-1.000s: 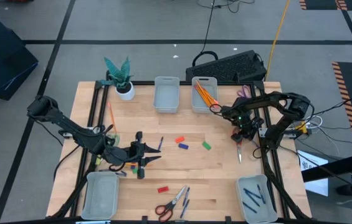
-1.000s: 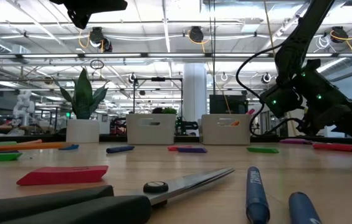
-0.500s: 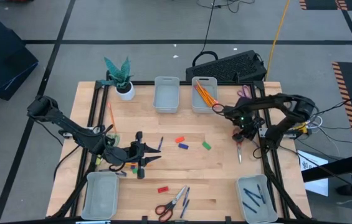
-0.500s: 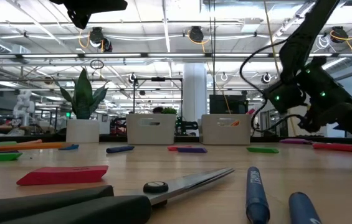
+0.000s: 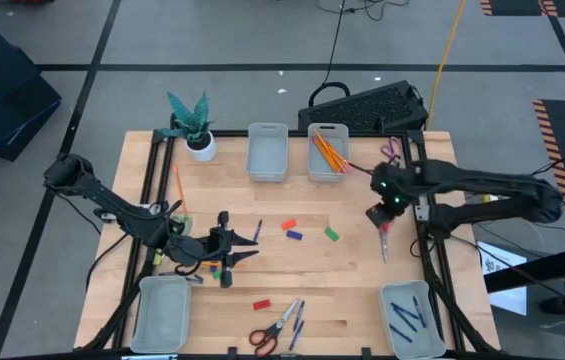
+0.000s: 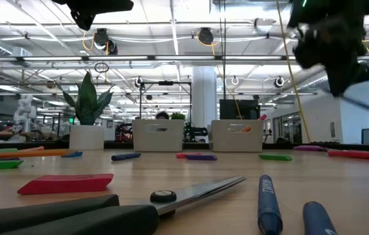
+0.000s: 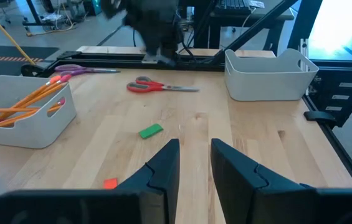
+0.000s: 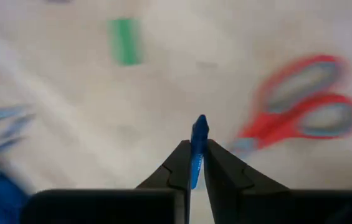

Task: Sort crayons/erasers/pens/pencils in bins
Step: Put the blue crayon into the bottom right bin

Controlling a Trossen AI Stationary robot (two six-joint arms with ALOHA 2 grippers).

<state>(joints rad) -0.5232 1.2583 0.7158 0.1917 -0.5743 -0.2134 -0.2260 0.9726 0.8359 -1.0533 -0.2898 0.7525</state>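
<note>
A slim blue pen (image 8: pixel 199 144) is pinched between the right gripper (image 5: pixel 379 213) fingers, its tip poking out ahead, carried above the right side of the table just by the red scissors (image 5: pixel 384 240). The bin (image 5: pixel 411 319) at the near right corner already holds blue pens, so that looks like the target. Left gripper (image 5: pixel 230 249) waits high over the near-left table, fingers (image 7: pixel 164 167) parted by a narrow gap and holding nothing.

The risk here: the grip is thin and near one end of the pen, so a quick swing could twist it or let it slip out before the bin. It could then land among the scissors or roll off the right edge.

On the pale wooden table (image 5: pixel 352 280), a green eraser (image 5: pixel 331 234) sits mid-table and orange pencils (image 5: pixel 328 152) lie in a far bin. A potted plant (image 5: pixel 193 122) stands far left. Beyond lie grey floor and cables.
</note>
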